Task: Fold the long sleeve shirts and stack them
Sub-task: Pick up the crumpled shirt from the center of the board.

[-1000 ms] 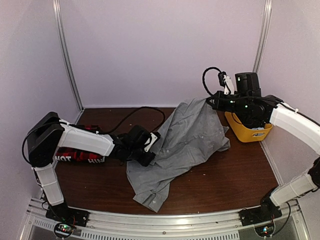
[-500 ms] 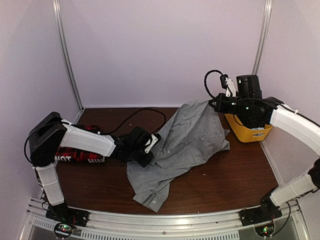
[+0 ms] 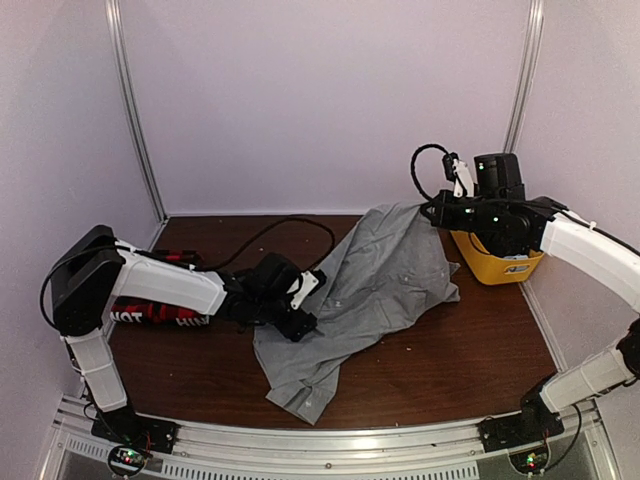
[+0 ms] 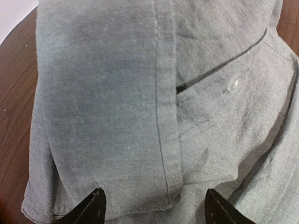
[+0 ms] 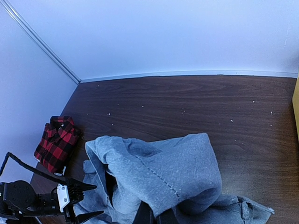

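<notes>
A plain grey long sleeve shirt (image 3: 375, 290) lies crumpled across the middle of the table. Its far corner is lifted by my right gripper (image 3: 432, 210), which is shut on the cloth. In the right wrist view that pinched fold (image 5: 182, 172) drapes over the shut gripper (image 5: 156, 217). My left gripper (image 3: 305, 302) stands open at the shirt's left edge. In the left wrist view its fingertips (image 4: 96, 206) straddle a stitched hem flap of the grey shirt (image 4: 117, 116), holding nothing. The red-and-black plaid shirt (image 3: 160, 312) lies folded at the left, partly under my left arm, and shows again (image 5: 57, 142) in the right wrist view.
A yellow bin (image 3: 500, 262) stands at the right wall beneath my right arm. A black cable (image 3: 290, 225) loops over the table behind the grey shirt. White walls close the table on three sides.
My left gripper's fingers now stand spread apart at the shirt's left edge. The right gripper has drifted slightly right with the shirt corner still pinched.
</notes>
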Tool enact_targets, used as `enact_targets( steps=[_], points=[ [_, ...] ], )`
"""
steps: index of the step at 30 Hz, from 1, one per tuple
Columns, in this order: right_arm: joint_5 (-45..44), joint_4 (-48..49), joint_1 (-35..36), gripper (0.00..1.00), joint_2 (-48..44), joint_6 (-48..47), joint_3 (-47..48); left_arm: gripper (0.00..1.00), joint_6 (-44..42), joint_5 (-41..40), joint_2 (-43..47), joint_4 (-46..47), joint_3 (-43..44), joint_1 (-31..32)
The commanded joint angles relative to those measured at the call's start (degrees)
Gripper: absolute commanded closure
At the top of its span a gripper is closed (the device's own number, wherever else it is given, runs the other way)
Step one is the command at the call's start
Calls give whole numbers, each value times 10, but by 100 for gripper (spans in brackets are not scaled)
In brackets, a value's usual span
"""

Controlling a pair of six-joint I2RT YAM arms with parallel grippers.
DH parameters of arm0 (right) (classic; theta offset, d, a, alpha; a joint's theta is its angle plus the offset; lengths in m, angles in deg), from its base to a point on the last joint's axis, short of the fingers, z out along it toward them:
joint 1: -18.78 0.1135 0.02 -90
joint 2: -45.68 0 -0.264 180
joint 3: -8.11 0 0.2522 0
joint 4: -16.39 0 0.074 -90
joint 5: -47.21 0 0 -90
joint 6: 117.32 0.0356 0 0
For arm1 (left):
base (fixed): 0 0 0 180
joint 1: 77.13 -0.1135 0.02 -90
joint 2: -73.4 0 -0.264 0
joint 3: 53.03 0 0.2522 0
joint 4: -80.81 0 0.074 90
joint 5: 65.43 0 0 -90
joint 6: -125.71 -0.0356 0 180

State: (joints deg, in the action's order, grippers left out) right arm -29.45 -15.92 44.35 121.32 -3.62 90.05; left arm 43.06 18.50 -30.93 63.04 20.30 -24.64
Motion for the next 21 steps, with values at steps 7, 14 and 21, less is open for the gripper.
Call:
enact_targets(
  steps=[7,14,21],
  points=[
    [6,13,-10,100,-15,-10,-6,30,-7,-82,-43,-35,22,17],
    [13,17,-12,100,-13,-8,-9,53,3,-113,-42,-17,21,17],
    [14,18,-13,100,-14,-9,-15,74,-7,-89,-43,19,31,17]
  ],
)
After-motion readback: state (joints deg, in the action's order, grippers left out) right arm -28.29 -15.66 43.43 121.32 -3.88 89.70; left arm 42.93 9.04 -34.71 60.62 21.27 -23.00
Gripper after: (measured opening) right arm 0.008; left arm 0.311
